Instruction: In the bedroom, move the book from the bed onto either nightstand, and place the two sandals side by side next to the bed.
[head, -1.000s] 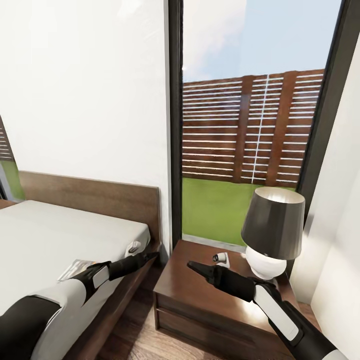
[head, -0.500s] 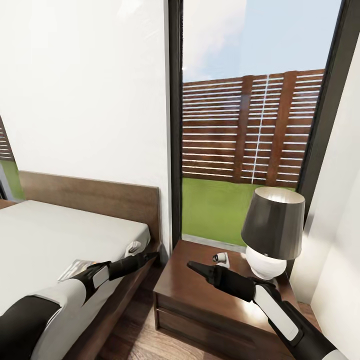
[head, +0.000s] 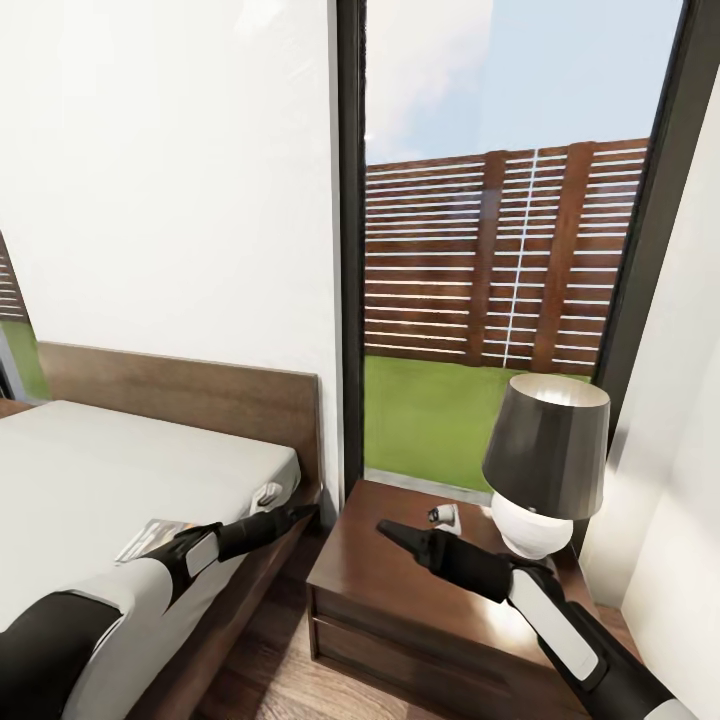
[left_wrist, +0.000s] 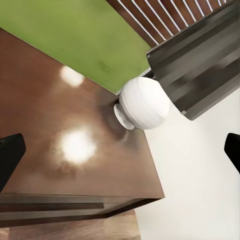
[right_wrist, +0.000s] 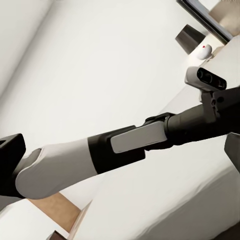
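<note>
The bed (head: 120, 470) with its grey-beige mattress and brown headboard fills the left of the head view. On the mattress near its side edge lies the pale book (head: 143, 538), partly hidden behind my left forearm. My left gripper (head: 302, 512) hangs open over the gap between the bed and the nightstand (head: 400, 590). In the left wrist view its fingertips (left_wrist: 10, 160) frame the nightstand's glossy top (left_wrist: 75, 170). My right gripper (head: 388, 530) is open just above the nightstand top, pointing toward the bed. The sandals are out of view.
A lamp (head: 545, 470) with a dark shade and round white base (left_wrist: 144, 104) stands on the nightstand's far right. A tall dark-framed window (head: 500, 250) showing lawn and fence rises behind it. A white wall (head: 680, 450) is close on the right, wood floor (head: 270, 670) below.
</note>
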